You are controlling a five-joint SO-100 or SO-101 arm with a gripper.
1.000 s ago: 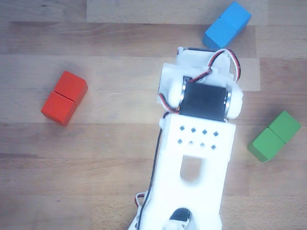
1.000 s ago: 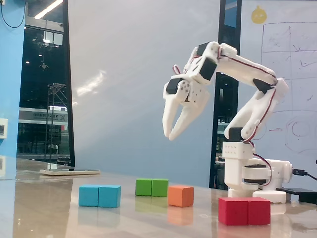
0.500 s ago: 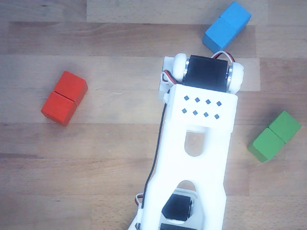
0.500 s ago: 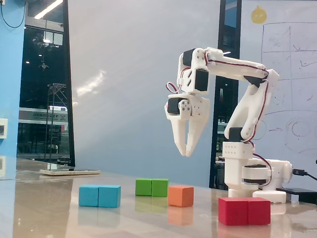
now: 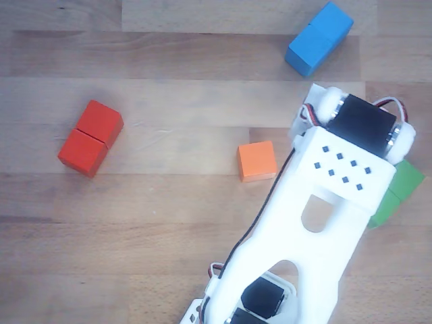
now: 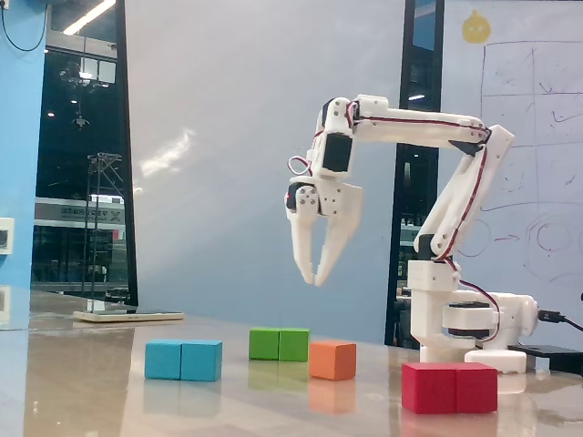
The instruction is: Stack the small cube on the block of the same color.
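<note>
The small orange cube (image 5: pixel 257 161) sits on the wooden table near the middle; in the fixed view (image 6: pixel 332 360) it stands just right of the green block. The red two-cube block (image 5: pixel 90 138) lies far to the left in the other view and at the front right in the fixed view (image 6: pixel 450 388). My gripper (image 6: pixel 316 276) hangs well above the table, pointing down, over the green block and the orange cube. Its fingertips meet and it holds nothing. In the other view the white arm (image 5: pixel 324 202) hides the gripper and lies just right of the orange cube.
A blue two-cube block (image 5: pixel 319 38) lies at the top right of the other view and at the left in the fixed view (image 6: pixel 183 360). A green two-cube block (image 5: pixel 398 192) is partly under the arm; it shows fully in the fixed view (image 6: pixel 280 344). The arm's base (image 6: pixel 455 319) stands at the right.
</note>
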